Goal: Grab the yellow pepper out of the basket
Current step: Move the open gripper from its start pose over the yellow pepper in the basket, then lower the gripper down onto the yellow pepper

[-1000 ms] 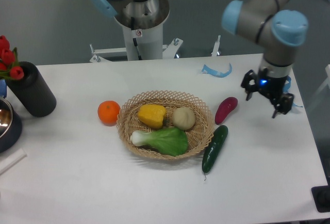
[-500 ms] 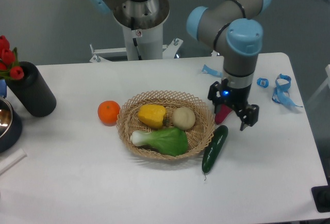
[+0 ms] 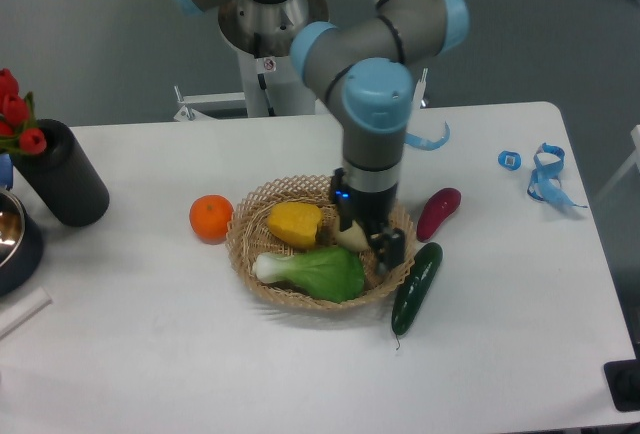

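While the gripper (image 3: 365, 237) hung open and empty over the basket (image 3: 262, 272), the yellow pepper (image 3: 295, 224) lay just left; a potato (image 3: 352, 238) sat beneath, bok choy (image 3: 315, 271) below-left.

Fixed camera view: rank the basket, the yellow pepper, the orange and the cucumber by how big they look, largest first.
1. Basket, far the widest.
2. Cucumber, long but thin.
3. Yellow pepper.
4. Orange, only slightly smaller than the pepper; that pair is close.
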Available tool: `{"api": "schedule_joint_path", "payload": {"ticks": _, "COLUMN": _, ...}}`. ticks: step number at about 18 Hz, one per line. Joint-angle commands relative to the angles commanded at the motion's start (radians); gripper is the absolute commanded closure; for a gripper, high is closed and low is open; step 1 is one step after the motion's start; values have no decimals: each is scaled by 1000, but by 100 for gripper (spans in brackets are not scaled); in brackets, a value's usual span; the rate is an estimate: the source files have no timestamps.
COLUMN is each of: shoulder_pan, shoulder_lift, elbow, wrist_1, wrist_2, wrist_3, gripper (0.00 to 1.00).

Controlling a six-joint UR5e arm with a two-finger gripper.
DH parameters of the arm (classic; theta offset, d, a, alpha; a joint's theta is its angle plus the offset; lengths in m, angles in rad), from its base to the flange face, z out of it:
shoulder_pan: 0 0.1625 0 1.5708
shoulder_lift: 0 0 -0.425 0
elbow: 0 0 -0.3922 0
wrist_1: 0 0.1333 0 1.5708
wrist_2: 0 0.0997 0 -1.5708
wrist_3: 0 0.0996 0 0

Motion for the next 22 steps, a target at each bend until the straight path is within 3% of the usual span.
{"api": "schedule_joint_path", "payload": {"ticks": 4, "shoulder_pan": -26, "shoulder_lift": -6, "elbow": -12, "wrist_1": 0, "wrist_2": 5, "wrist_3": 11, "gripper": 0}}
{"api": "schedule_joint_path", "payload": {"ticks": 9, "shoulder_pan": -25, "shoulder_lift": 41, "elbow": -77, "wrist_1": -8, "wrist_2": 5, "wrist_3": 35, "gripper": 0}}
{"api": "schedule_joint_path", "payload": {"ticks": 12, "shoulder_pan": -23, "shoulder_lift": 69, "elbow": -84, "wrist_1": -84, "wrist_2": 5, "wrist_3": 147, "gripper": 0}}
{"api": "schedule_joint_path", "payload": {"ticks": 16, "shoulder_pan": -12, "shoulder_lift": 84, "elbow": -81, "wrist_1": -130, "wrist_2": 35, "wrist_3": 268, "gripper": 0}}
{"api": "schedule_joint_path", "payload": {"ticks": 19, "shoulder_pan": -19, "shoulder_lift": 84, "elbow": -81, "wrist_1": -129, "wrist_2": 129, "wrist_3": 308, "gripper": 0}}
{"api": "schedule_joint_path", "payload": {"ticks": 22, "shoulder_pan": -12, "shoulder_lift": 72, "elbow": -80, "wrist_1": -123, "wrist_2": 126, "wrist_3": 313, "gripper": 0}}
